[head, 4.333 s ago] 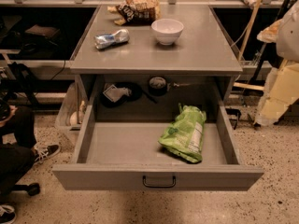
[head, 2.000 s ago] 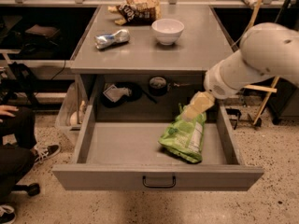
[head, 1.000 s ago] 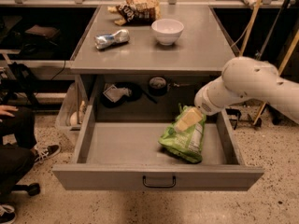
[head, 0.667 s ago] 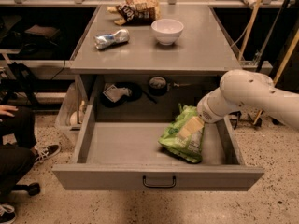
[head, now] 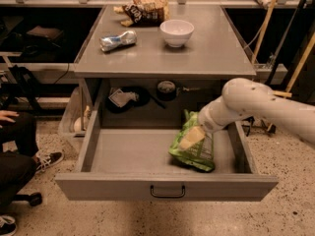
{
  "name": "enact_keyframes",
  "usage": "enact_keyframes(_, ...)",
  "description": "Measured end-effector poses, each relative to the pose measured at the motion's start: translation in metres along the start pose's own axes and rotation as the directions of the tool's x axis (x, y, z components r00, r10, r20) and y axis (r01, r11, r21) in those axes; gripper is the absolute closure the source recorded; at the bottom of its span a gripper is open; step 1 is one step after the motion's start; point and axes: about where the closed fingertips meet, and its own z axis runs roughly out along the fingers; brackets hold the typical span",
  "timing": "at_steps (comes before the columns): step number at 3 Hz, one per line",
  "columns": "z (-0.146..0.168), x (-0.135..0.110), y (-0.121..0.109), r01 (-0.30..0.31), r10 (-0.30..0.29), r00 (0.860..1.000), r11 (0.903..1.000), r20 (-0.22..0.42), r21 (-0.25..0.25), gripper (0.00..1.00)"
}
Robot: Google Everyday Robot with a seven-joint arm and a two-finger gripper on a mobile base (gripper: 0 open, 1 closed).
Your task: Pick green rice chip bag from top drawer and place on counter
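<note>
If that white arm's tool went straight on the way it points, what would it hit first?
Probably the green rice chip bag in the top drawer; the tool points down at it from just above, though depth is unclear.

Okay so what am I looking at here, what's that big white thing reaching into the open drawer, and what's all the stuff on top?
That white thing is a robot's arm. Its gripper, the grabbing tool at the tip, is down on the green rice chip bag, which lies in the open top drawer, not yet lifted. There is one camera, looking down from in front. On the counter sit a white bowl, a crushed silver can and a brown-and-tan chip bag.
</note>
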Motion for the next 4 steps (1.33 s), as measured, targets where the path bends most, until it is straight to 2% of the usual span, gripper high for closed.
enact_keyframes(1,0.0058,0.0038,0.0014,-0.001,0.001,1.000,1.0000,-0.004,-0.008,0.00)
enact_keyframes(2,0.0041,0.0035,0.0010,-0.001,0.001,1.000,1.0000,-0.005,-0.005,0.12)
enact_keyframes(4,0.0041,0.0035,0.0010,-0.001,0.001,1.000,1.0000,-0.005,-0.005,0.58)
